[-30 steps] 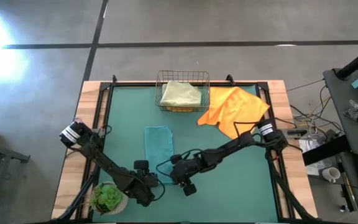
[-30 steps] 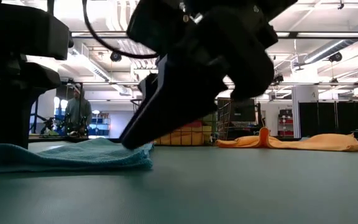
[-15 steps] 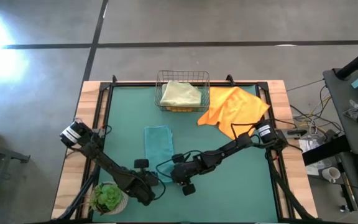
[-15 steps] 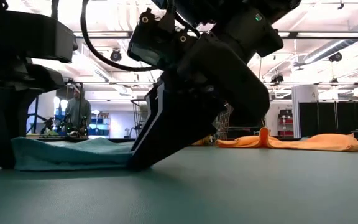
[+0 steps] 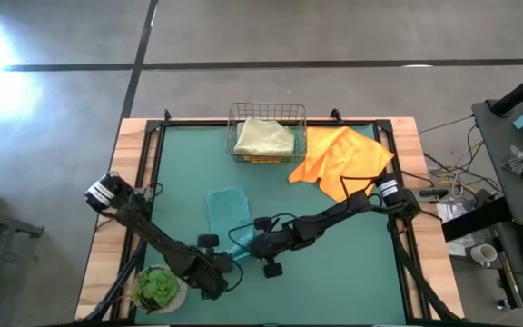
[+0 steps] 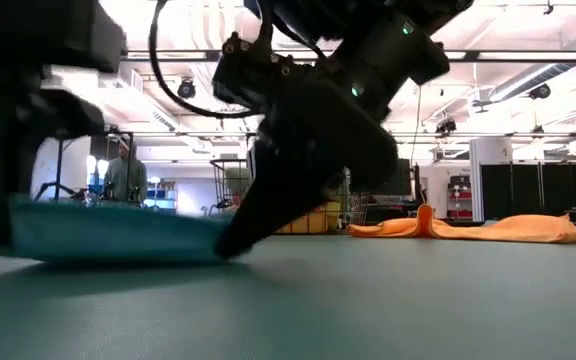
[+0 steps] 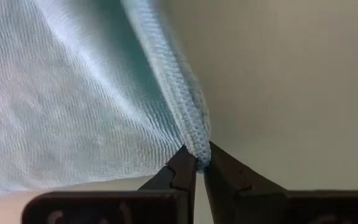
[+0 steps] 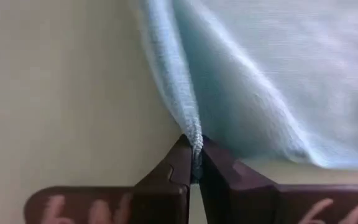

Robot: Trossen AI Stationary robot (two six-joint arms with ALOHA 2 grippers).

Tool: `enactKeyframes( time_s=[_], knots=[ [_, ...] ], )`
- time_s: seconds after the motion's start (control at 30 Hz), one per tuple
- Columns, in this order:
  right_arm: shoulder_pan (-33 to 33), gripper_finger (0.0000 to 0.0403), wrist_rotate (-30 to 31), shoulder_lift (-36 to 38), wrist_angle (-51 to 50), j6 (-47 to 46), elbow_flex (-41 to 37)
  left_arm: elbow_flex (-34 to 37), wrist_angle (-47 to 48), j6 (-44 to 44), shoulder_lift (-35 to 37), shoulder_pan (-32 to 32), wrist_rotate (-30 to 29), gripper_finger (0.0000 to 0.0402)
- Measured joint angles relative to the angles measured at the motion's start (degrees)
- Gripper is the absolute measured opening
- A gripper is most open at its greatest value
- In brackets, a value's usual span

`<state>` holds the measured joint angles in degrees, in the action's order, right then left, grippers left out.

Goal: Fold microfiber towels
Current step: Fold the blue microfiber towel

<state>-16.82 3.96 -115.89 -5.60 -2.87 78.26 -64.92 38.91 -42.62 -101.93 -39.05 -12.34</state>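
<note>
- The left gripper (image 7: 196, 167) pinches a near corner of the teal towel (image 5: 227, 211).
- The right gripper (image 8: 192, 163) pinches the other near corner.
- The towel lies on the worktop (image 5: 352, 272), near edge lifted.

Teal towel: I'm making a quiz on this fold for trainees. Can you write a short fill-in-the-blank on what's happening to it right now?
1. Both grippers are shut on the ____ towel.
2. The left gripper and right gripper each pinch a ____ of it.
3. The orange towel lies beside the ____.
4. The towel inside the basket is pale ____.

Missing words: teal; corner; basket; green
</note>
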Motion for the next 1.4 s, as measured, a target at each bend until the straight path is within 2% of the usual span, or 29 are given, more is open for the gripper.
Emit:
enactKeyframes(
  time_s=[0.2, 0.37, 0.57, 0.73, 0.87, 1.1, 1.4],
  knots=[
    [-1.2, 0.0009, -0.6, 4.7, -4.3, -7.5, 0.1, -2.6, 0.2, -0.5, 2.4, 0.1, 9.3, 0.0011],
    [-3.7, 0.0009, -0.4, 7.8, -7.2, -14.3, -0.1, -4.9, 0.5, -4.5, 3.0, 0.0, 12.7, 0.0011],
    [-7.8, 0.0009, -0.7, 8.7, -8.6, -20.3, 0.0, -8.0, -0.8, -6.6, 3.0, 0.0, 12.7, 0.0011],
    [-8.3, 0.0009, 0.7, 8.8, -9.8, -24.2, 0.0, -7.9, -6.9, -6.6, 3.0, -0.1, 12.0, 0.0011],
    [-8.3, 0.0009, 0.7, 8.9, -10.8, -24.5, 0.6, -7.8, -7.0, -6.7, 2.9, -0.3, 11.8, 0.0011],
    [-5.9, 0.0009, 0.8, 8.9, -18.9, -27.0, 5.7, -7.7, -7.5, -6.7, 2.9, -0.5, 11.5, 0.0011],
    [-2.8, 0.0009, 0.8, 9.0, -22.6, -26.5, 10.1, -7.6, -11.6, -7.0, 2.9, -0.5, 11.5, 0.0012]
  ],
)
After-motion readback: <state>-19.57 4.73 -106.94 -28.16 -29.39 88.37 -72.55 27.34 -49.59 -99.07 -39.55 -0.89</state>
